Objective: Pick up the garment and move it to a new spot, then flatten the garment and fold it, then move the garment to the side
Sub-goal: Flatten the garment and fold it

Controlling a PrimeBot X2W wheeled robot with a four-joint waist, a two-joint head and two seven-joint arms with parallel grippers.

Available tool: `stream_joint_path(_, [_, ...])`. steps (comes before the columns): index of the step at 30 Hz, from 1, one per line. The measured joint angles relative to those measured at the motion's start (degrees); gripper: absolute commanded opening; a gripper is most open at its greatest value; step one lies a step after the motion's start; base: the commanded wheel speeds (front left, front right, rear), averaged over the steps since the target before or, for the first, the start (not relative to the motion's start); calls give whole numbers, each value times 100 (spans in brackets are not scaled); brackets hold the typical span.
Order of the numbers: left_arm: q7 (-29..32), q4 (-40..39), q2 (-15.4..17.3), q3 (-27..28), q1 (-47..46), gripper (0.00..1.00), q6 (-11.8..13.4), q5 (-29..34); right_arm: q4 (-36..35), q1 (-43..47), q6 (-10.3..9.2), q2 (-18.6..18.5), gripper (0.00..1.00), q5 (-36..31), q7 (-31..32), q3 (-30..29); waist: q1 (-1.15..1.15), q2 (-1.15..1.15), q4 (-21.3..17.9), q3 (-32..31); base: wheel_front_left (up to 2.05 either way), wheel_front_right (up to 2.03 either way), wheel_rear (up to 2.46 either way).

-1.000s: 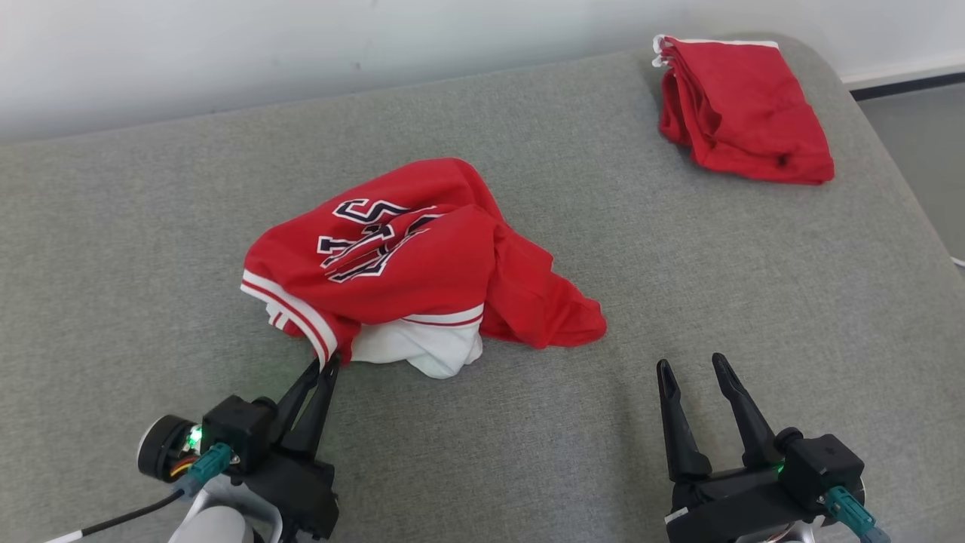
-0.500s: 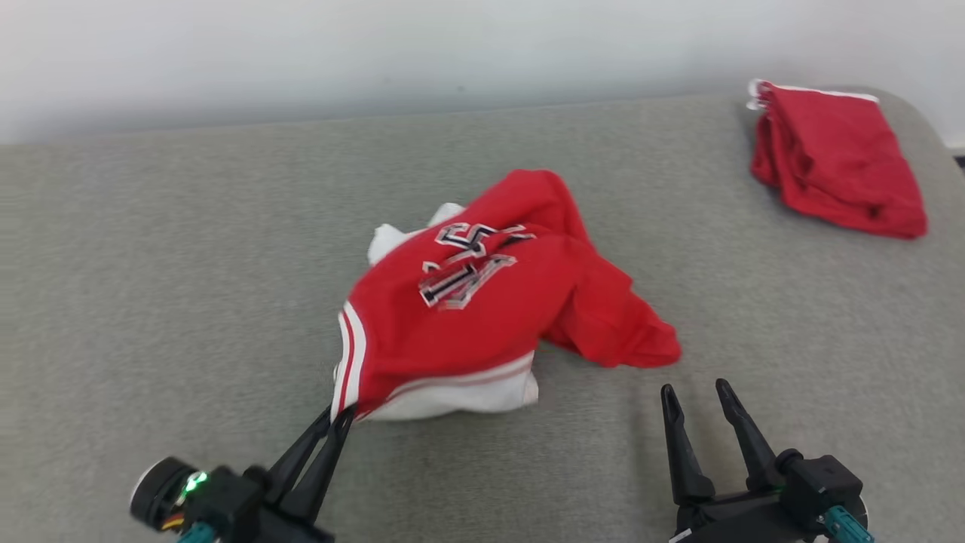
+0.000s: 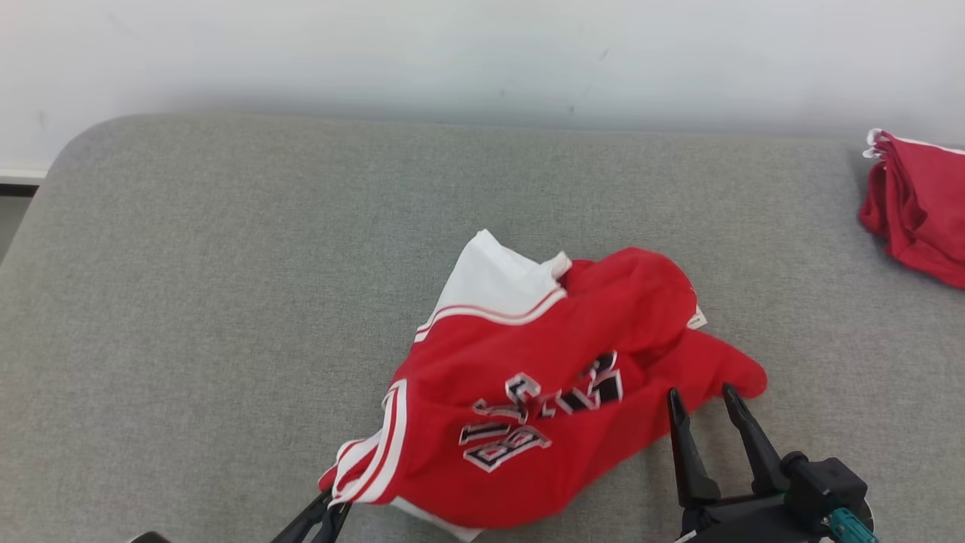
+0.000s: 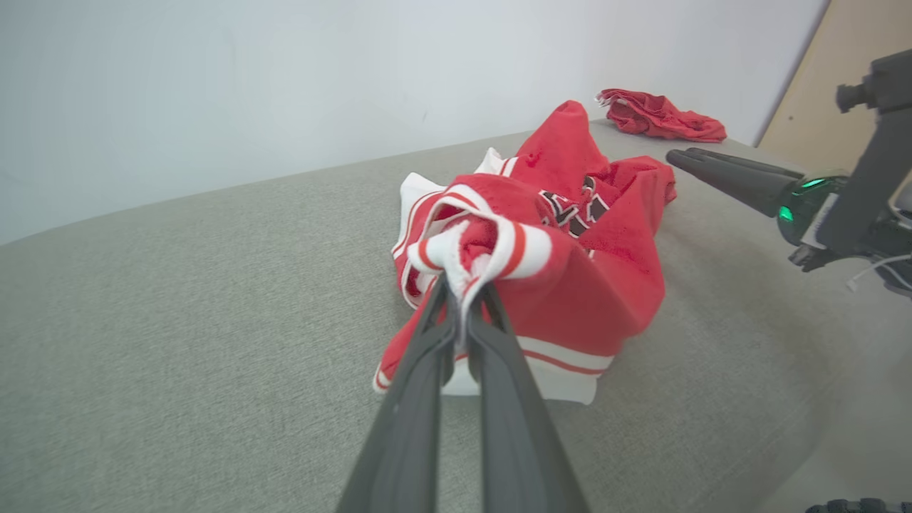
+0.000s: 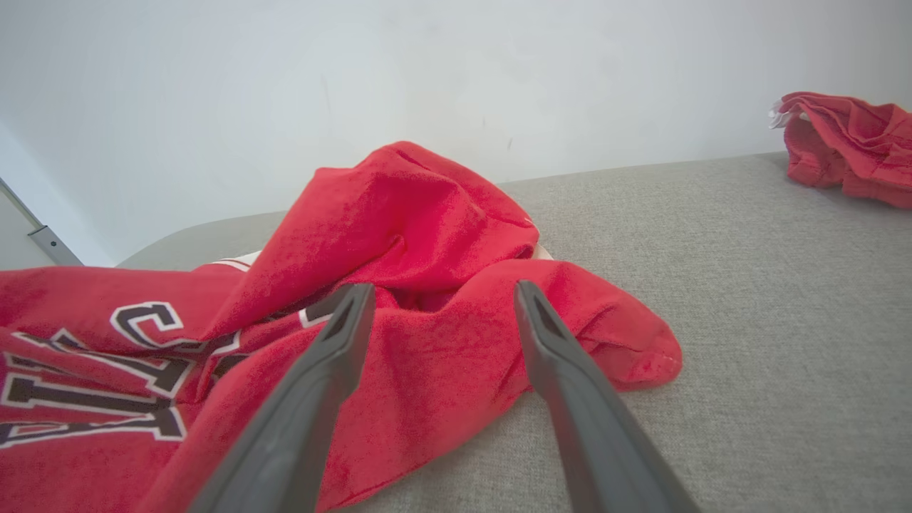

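Pinching the striped hem of the red garment (image 3: 543, 377), the left end effector (image 3: 332, 516) is clamped on it at the near edge of the grey padded surface (image 3: 188, 302). The right end effector (image 3: 700, 392), jaws apart, holds nothing at the garment's right side.

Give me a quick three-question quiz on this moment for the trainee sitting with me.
1. True or false: the right pincer is shut on the jersey.
2. Which part of the jersey does the left pincer grip? A: the red-and-white striped trim. B: the lettering. C: the plain red tail near the right pincer.
3. What lies at the far right of the grey cushion?
Key: 1 false, it stands open and holds nothing. 2 A. 3 a second red garment, bunched, apart from the jersey.
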Motion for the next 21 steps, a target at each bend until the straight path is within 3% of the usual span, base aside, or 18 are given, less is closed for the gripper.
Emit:
stream_joint_path(5, [235,-658,160,81,293,0,170,-122,19,-16,0,0,100,-23,0,-99,0,0,34,84,0,0,0])
stream_joint_path(9, [271,-676,159,83,307,0,178,-143,45,-40,0,0,100,-22,0,-105,0,0,-42,117,0,0,0])
stream_joint_path(15, [146,-52,-111,-36,-286,0,56,-199,60,-130,0,0,100,-25,0,-42,0,0,-257,135,0,0,0])
stream_joint_path(21, [-66,1050,-302,-142,-1166,0,-104,-238,48,-192,0,-1,100,-89,0,-44,0,0,-546,172,0,0,0])
